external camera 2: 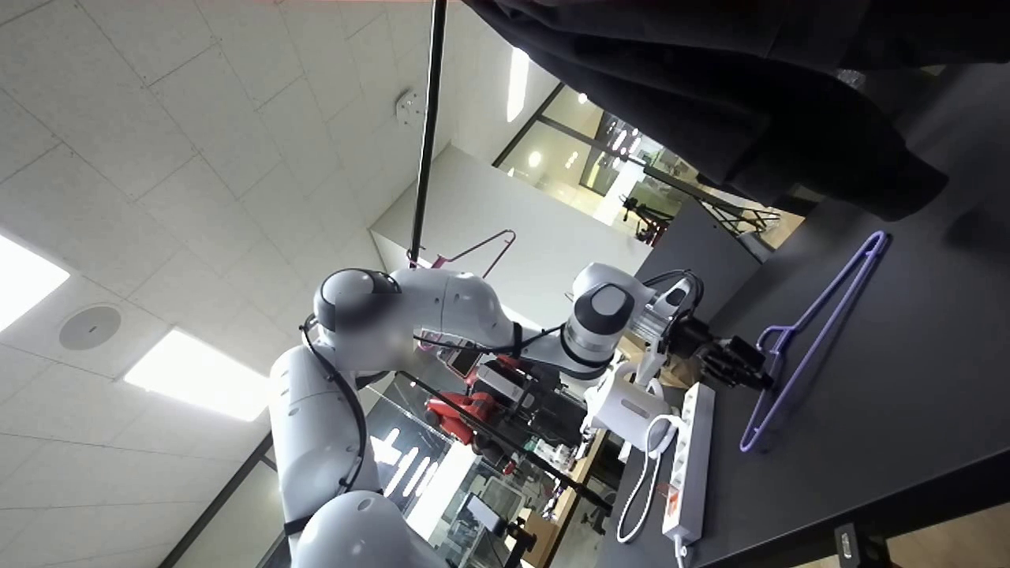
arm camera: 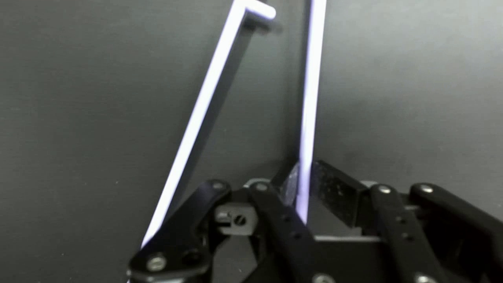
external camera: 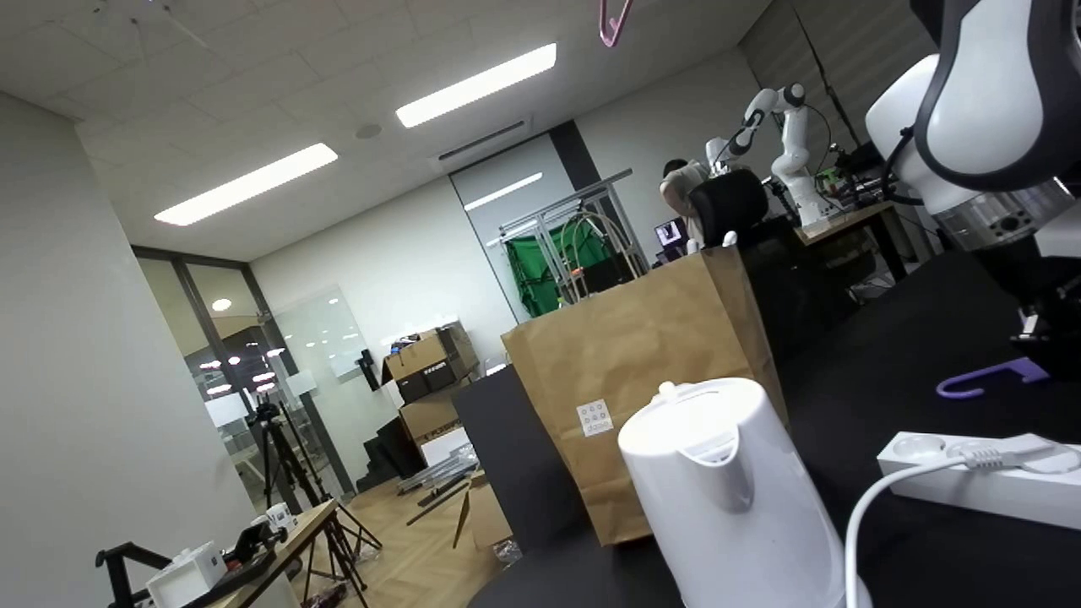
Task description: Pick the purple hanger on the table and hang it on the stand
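Purple hanger (arm camera: pixel 310 102), 1 side between fingertips (arm camera: pixel 334 188) (pinched)

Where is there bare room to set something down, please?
In an exterior view, the table shows a broad bare patch between the purple hanger, dark fabric and the table's edge, and a smaller one between the hanger's lower end and the power strip. It is crowded around the kettle, paper bag and white cable, and where the gripper straddles the hanger.

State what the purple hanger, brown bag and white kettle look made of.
Purple hanger: probably smooth plastic, from its slim, even rods. Brown bag: seemingly matte paper, judging by its creases. White kettle: likely smooth plastic, given the molded spout; coated metal possible.
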You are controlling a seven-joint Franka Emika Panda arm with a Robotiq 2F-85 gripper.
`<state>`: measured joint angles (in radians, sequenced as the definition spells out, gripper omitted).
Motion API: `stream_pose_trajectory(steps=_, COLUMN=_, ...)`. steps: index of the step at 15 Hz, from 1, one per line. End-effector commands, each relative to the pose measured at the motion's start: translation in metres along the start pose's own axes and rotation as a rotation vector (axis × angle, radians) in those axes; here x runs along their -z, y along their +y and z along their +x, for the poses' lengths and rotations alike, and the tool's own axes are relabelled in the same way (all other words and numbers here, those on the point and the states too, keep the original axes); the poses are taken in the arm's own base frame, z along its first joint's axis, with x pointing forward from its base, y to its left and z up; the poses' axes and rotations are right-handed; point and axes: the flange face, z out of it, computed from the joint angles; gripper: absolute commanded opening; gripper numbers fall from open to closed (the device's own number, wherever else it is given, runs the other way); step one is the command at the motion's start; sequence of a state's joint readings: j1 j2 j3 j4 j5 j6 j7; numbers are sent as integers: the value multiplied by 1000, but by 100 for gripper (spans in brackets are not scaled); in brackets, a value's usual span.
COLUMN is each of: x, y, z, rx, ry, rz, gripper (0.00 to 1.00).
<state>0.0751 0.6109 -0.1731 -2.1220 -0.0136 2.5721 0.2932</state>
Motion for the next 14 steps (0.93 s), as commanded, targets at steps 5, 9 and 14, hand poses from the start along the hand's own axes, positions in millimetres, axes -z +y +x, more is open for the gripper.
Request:
stream_pose_trajectory(steps=5, x=73, y=8, z=-17, rx=217, ry=106, rz=99, gripper=4)
stream_pose_trajectory(steps=9, x=111, y=23, z=-32, rx=247, ry=214, rz=217, gripper=4)
stream_pose_trajectory(steps=14, x=151, y=36, z=-39, rx=301, ry=309, rz=478, gripper=4)
